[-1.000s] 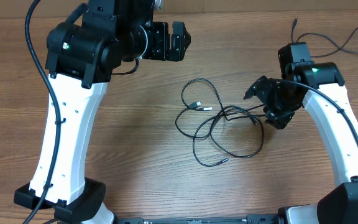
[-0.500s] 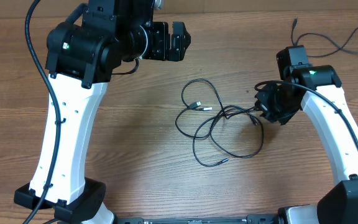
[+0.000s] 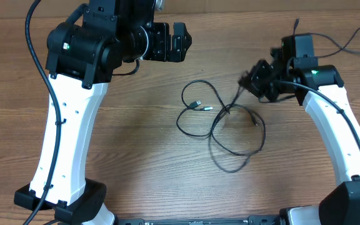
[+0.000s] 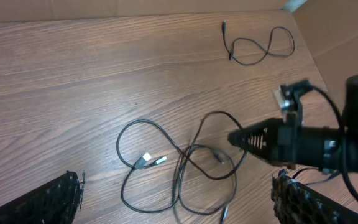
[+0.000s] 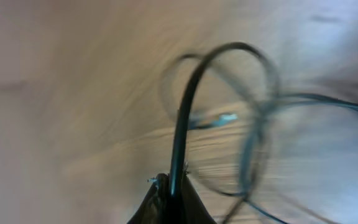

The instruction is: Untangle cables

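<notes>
The cables [image 3: 220,128] lie as a tangle of thin black loops on the wood table, right of centre. My right gripper [image 3: 245,84] is at the tangle's upper right, shut on one strand that curves slackly down to the knot. In the blurred right wrist view the strand [image 5: 188,106] rises straight out of the shut right gripper [image 5: 173,194]. My left gripper [image 3: 172,40] hangs open at the back, left of the tangle and apart from it. The left wrist view looks down on the cables [image 4: 179,168] between its wide-open fingers [image 4: 48,199], with the right gripper [image 4: 236,138] on their right.
Another thin black cord [image 3: 349,40] lies at the table's back right corner, also seen in the left wrist view as a cord [image 4: 260,46] at the top. The white left arm [image 3: 67,137] and right arm [image 3: 342,137] flank the tangle.
My right gripper has shut on a strand and moved back and leftward, lifting it in a slack bend. The tangle's loops have shifted and narrowed. The left arm has not moved.
</notes>
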You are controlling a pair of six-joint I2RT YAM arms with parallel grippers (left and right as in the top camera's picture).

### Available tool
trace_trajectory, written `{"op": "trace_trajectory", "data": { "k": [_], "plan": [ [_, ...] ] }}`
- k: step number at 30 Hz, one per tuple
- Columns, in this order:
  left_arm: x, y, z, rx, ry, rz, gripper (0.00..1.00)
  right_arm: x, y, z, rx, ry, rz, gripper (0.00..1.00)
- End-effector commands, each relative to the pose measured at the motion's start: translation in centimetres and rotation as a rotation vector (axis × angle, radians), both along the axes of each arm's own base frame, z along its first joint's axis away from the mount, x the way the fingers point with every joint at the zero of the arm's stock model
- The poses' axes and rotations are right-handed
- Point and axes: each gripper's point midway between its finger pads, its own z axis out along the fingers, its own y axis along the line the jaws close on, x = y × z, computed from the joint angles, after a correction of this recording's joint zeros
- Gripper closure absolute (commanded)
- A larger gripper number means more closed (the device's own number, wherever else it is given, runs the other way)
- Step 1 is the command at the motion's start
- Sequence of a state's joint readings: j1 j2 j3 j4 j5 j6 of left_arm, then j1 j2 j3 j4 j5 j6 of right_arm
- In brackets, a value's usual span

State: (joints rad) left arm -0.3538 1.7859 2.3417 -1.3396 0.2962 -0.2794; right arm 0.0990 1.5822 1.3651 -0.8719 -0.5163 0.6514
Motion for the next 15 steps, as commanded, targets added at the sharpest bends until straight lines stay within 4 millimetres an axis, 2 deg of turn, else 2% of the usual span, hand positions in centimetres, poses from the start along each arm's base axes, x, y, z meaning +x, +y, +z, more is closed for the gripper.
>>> {"op": "trace_trajectory", "data": {
  "k": [1, 5, 9, 15],
  "plan": [
    [0.1, -0.4, -1.0, 0.023, 0.017, -0.032, 0.00, 0.3, 3.1, 6.2, 0.148, -0.180, 0.196, 0.96],
    [0.3, -0.6, -2.9, 0.044, 0.079, -0.033, 0.00, 0.9, 3.2, 10.0, 0.148, -0.261, 0.208, 0.96],
    [0.6, -0.7, -4.2, 0.059, 0.120, -0.034, 0.00, 0.4, 3.6, 13.0, 0.140, -0.331, 0.251, 0.96],
    [0.8, -0.8, -4.3, 0.059, 0.116, -0.036, 0.00, -1.6, 5.9, 16.8, 0.183, -0.410, 0.354, 0.96]
  ]
}}
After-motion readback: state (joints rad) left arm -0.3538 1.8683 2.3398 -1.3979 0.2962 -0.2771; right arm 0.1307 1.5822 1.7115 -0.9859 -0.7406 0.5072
